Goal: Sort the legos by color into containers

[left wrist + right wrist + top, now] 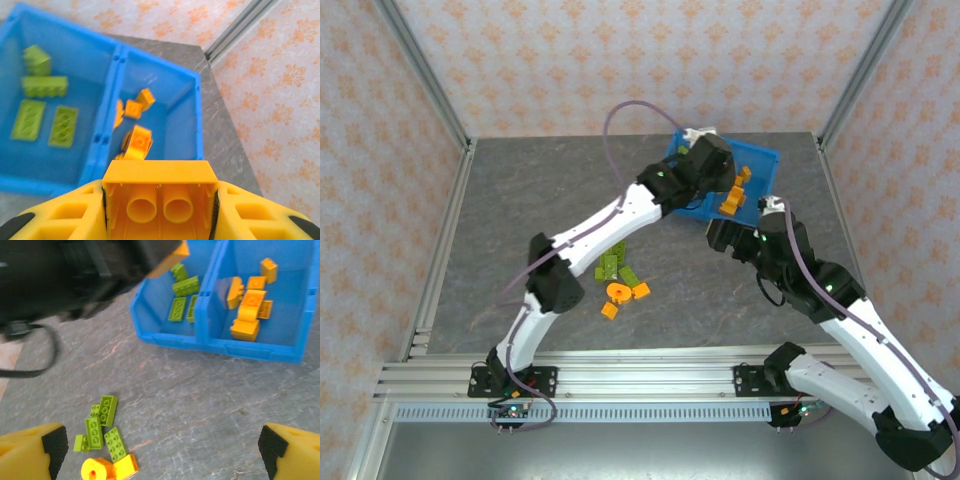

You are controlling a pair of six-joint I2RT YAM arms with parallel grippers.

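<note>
My left claw (pixel 160 212) is clamped on an orange brick (pixel 160 172), its hollow underside facing the camera, seemingly above the near edge of the bin (pixel 198 115). Ahead, the right compartment (pixel 170 117) holds orange bricks (pixel 137 142) and the left one holds greens (pixel 45 86). This is the drop step. I judge it wants a nudge forward, clear of the divider (pixel 111 95), then a release. My right claw (pixel 162 455) is spread wide and empty above bare table, to the right of the loose bricks (pixel 105 427).

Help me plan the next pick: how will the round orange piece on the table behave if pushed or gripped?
The round orange piece looks like hard moulded plastic: probably stiff and light. It seems to sit flat, hole upward, so a push would likely slide it, not roll it. Its curved side may slip between the right fingers.
</note>
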